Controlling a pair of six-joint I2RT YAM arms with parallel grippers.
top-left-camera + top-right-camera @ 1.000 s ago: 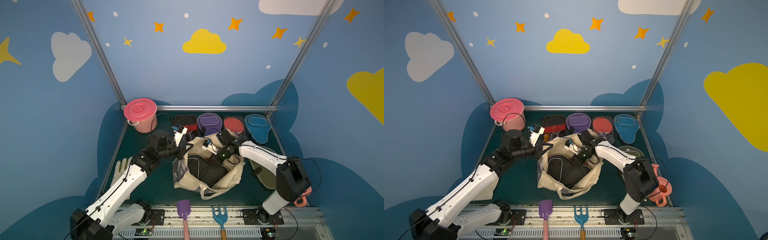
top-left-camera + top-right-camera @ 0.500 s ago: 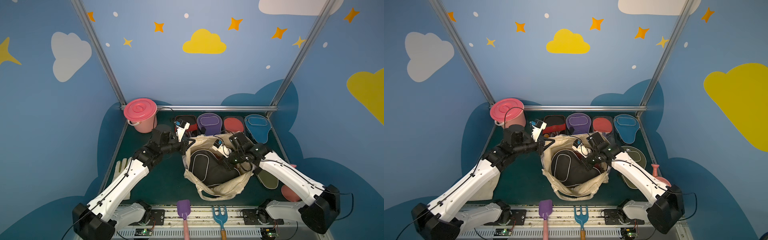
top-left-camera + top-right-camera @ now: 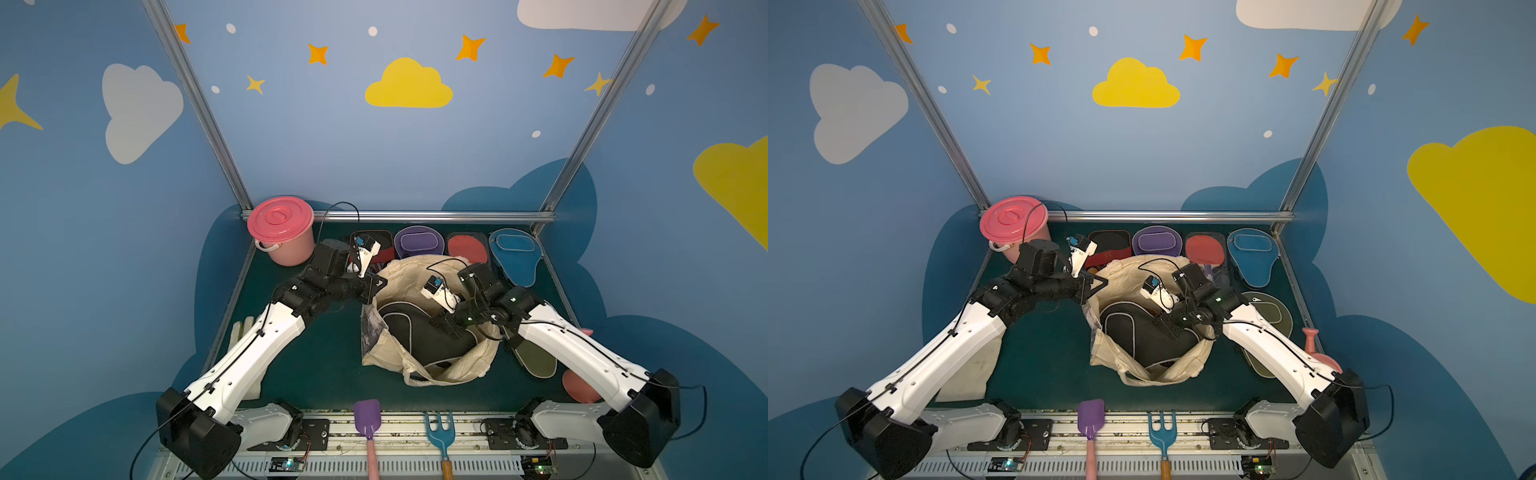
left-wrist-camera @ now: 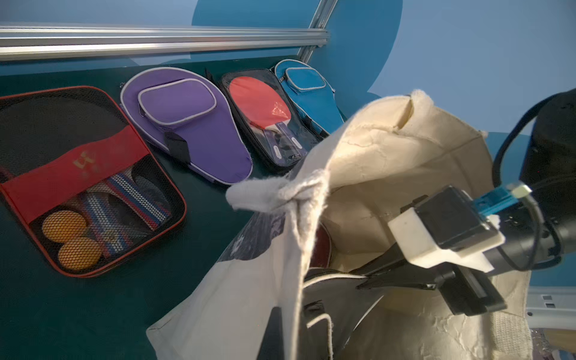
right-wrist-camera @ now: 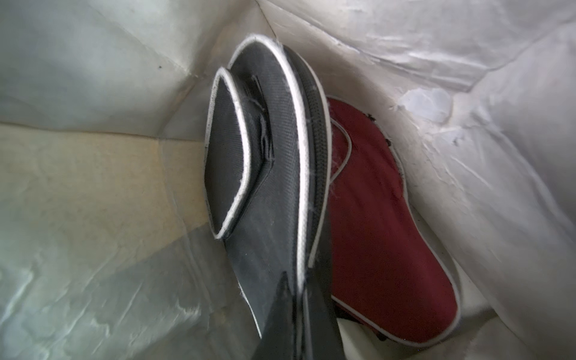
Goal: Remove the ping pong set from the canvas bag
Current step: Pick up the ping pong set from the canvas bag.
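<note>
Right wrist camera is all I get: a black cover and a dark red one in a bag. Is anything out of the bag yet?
Observer: Yes. Along the table's back edge lie a black-red case, a purple cover, a clear-packed red paddle and a blue cover.
Operator: My right gripper pinches the black cover. Who holds the canvas bag?
Observer: The left gripper is shut on its rim.
Operator: Anything else out?
Observer: An olive cover lies on the table beside the bag, partly under the right arm.
</note>
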